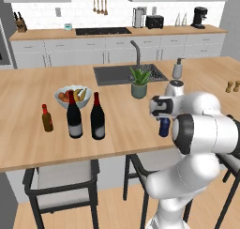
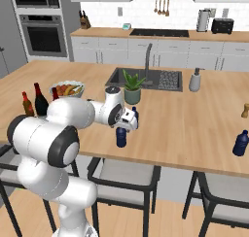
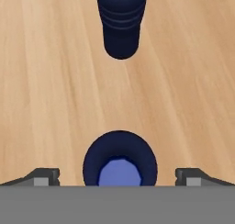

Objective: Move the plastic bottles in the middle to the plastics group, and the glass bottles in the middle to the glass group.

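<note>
The end effector [image 3: 118, 178] hangs spread wide and empty directly over a squat dark blue plastic bottle [image 3: 120, 159] standing on the bench [image 3: 46, 81], a second blue bottle [image 3: 121, 23] just beyond. Likely light, smooth and tippy, it is best pinched around its body below the neck.

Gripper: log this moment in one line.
gripper: open | above blue bottle, not gripping | second blue bottle stands beyond | wine bottles at left

Your base views flank arm from behind, share island counter [image 1: 28, 129]; hand view looks straight down, close over blue bottle [image 3: 120, 161].
</note>
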